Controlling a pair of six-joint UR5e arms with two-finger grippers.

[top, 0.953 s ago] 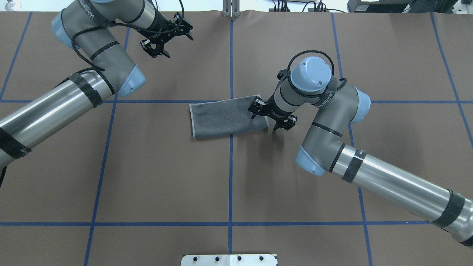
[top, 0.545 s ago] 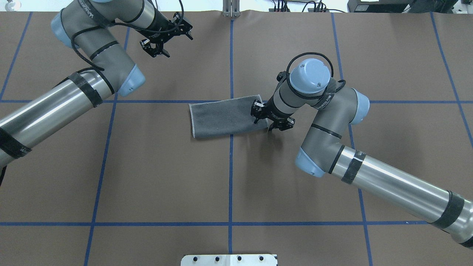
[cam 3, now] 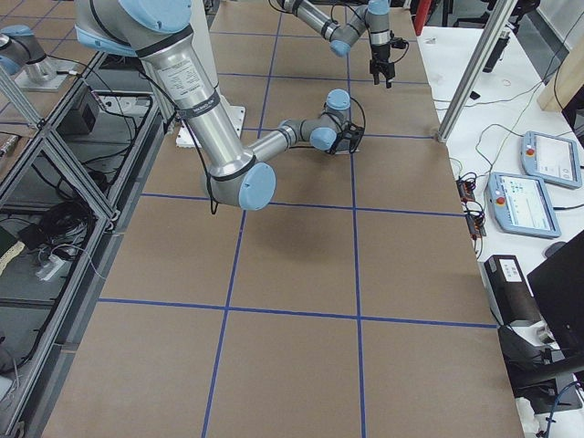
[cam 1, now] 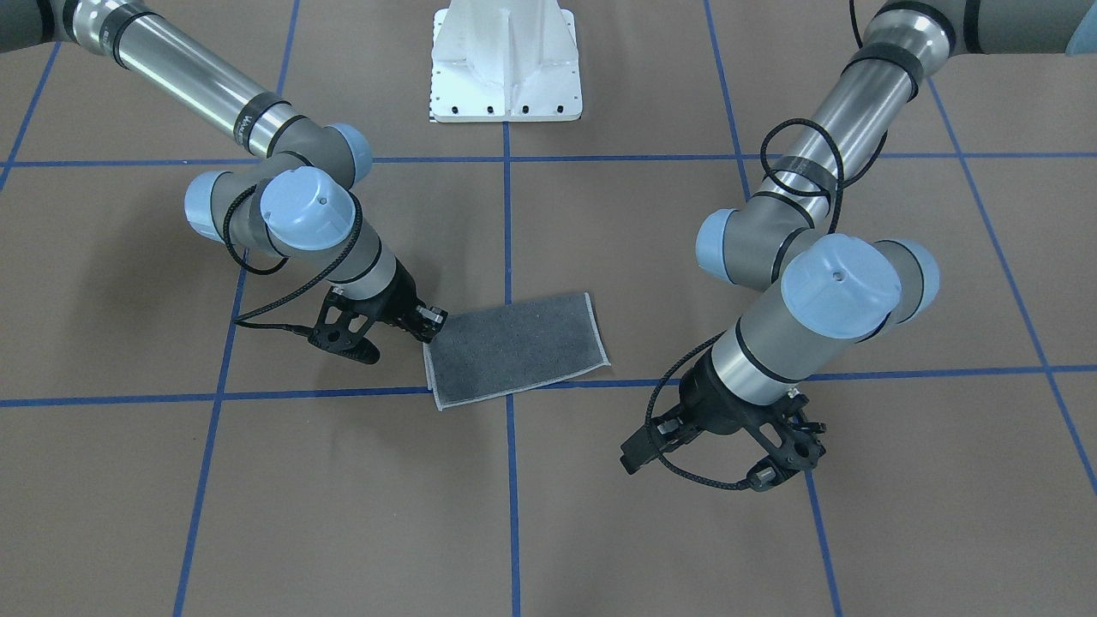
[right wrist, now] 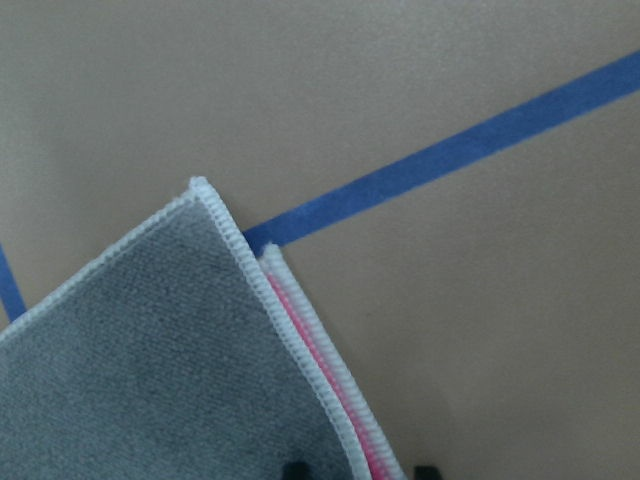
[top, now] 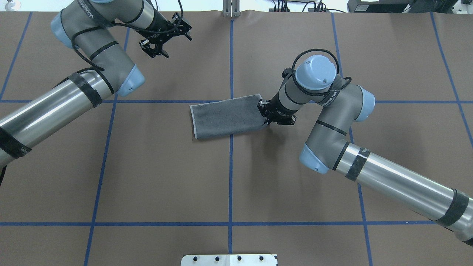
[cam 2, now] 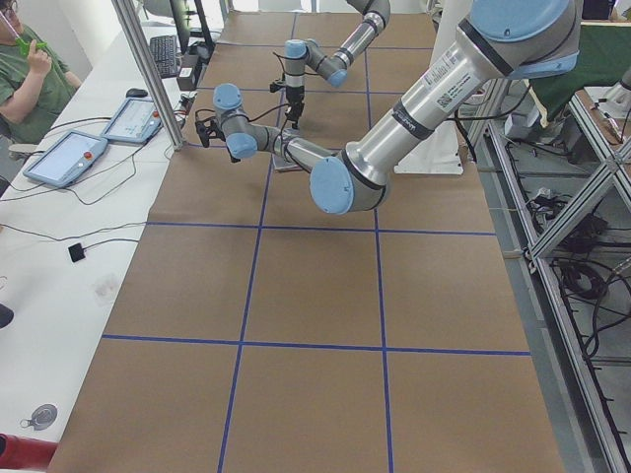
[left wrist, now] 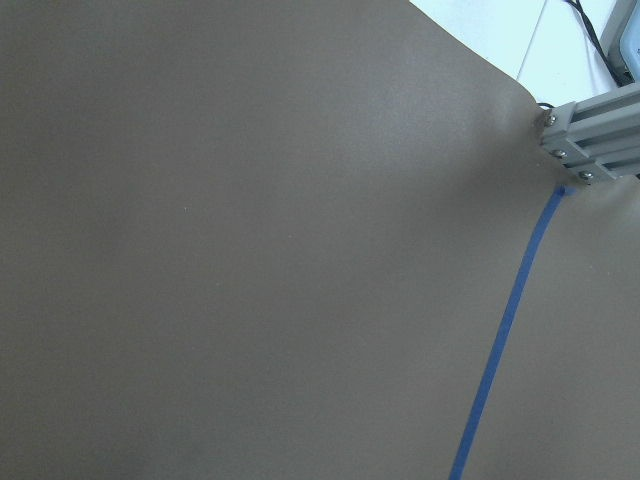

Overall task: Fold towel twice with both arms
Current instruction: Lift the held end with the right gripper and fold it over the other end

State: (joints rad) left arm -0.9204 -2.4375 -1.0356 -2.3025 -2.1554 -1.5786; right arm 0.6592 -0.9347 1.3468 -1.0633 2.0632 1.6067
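The towel lies folded into a strip at the table's middle, dark grey face up, with light edging. In the right wrist view its corner shows a pink layer under the grey edge. My right gripper is low at the towel's right short edge. One fingertip is over the grey face and the other is over the table, with a gap between them. In the front view the right gripper touches the towel. My left gripper hangs open and empty over bare table at the far left.
The brown table cover carries a grid of blue tape lines. The white pedestal base stands at the robot's side. A metal post stands at the far edge. An operator and tablets are beside the table.
My right gripper stayed at the towel's right short edge and closed most of the way. The left arm barely moved. The towel stayed put.
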